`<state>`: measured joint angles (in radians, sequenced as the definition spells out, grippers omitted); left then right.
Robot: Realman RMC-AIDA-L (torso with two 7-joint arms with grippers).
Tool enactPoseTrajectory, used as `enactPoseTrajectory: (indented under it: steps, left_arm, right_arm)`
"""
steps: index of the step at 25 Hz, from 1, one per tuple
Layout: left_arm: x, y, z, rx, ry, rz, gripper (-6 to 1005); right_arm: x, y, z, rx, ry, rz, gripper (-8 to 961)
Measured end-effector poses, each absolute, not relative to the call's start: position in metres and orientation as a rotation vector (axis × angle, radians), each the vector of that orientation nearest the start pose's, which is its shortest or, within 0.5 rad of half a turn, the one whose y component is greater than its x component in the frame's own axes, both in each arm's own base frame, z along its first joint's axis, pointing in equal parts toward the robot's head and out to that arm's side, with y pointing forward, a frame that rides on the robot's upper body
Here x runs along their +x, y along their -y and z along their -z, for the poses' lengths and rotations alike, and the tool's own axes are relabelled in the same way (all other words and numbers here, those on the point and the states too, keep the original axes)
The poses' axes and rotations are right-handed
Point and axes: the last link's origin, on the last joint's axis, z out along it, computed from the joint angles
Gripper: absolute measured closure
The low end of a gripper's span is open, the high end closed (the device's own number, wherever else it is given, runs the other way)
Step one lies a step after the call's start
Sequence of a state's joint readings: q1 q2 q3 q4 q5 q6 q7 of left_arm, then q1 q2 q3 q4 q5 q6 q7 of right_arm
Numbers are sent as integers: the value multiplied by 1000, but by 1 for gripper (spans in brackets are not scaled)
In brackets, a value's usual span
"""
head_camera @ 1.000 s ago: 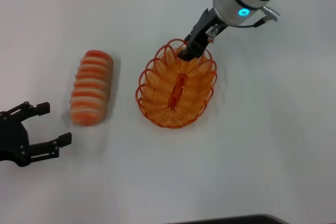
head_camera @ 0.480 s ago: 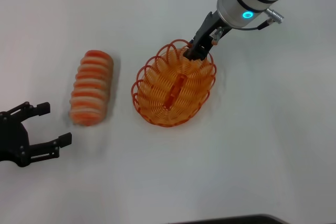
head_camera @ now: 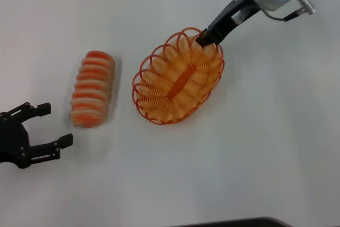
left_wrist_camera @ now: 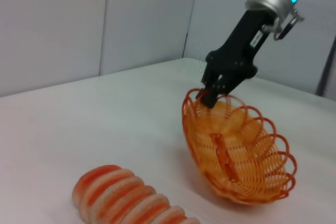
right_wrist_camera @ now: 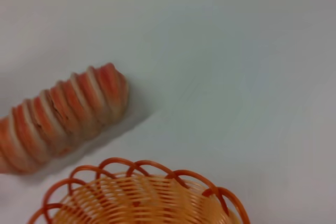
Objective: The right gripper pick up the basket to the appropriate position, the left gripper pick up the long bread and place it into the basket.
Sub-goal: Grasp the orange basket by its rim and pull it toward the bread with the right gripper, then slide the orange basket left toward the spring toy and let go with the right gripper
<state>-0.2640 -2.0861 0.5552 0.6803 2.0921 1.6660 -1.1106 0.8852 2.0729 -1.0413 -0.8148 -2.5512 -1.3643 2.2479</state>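
Note:
The orange woven basket (head_camera: 178, 78) is at the middle of the white table, tilted, with its far rim raised. My right gripper (head_camera: 206, 38) is shut on that far rim and comes in from the upper right. It also shows in the left wrist view (left_wrist_camera: 210, 95), pinching the rim of the basket (left_wrist_camera: 236, 153). The long bread (head_camera: 93, 89), tan with orange-red stripes, lies on the table left of the basket. It also shows in the left wrist view (left_wrist_camera: 128, 198) and the right wrist view (right_wrist_camera: 60, 116). My left gripper (head_camera: 45, 126) is open and empty at the left edge, below the bread.
The white table (head_camera: 255, 147) bears only the bread and the basket. A dark edge (head_camera: 239, 223) runs along the near side. Grey wall panels (left_wrist_camera: 79, 19) stand behind the table in the left wrist view.
My right gripper has moved up and to the right with the basket rim in it. The basket has turned and tilted, its far rim lifted. The left arm and the bread have not moved.

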Motion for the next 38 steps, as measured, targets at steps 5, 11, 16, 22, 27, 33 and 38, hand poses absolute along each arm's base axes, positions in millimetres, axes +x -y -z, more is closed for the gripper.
enactPoseTrajectory:
  steps: [5, 11, 16, 22, 27, 33, 38]
  left_arm:
    - [-340, -239, -10, -2644, 610, 613, 64]
    - [-339, -241, -10, -2645, 606, 615, 64]
    - [-337, -243, -9, -2645, 601, 616, 63]
    - [-336, -245, -10, -2644, 589, 607, 63]
    - [-336, -247, -8, -2640, 589, 602, 63]
    - [-335, -250, -6, -2639, 583, 595, 63]
    - [-333, -253, -5, -2641, 575, 595, 63]
  right_arm:
    - [194, -407, -2, -2684, -1113, 141, 777]
    - [218, -397, -24, -2598, -1370, -6, 878]
    - [241, -386, -33, -2444, -1610, -115, 881]
    - [256, -378, -29, -2256, -1840, -274, 881]
    - [262, -368, -17, -2137, -1996, -311, 880]
    - [275, -362, -9, -2049, -2051, -318, 880]
    - [280, -360, -12, -2026, -2050, -331, 880]
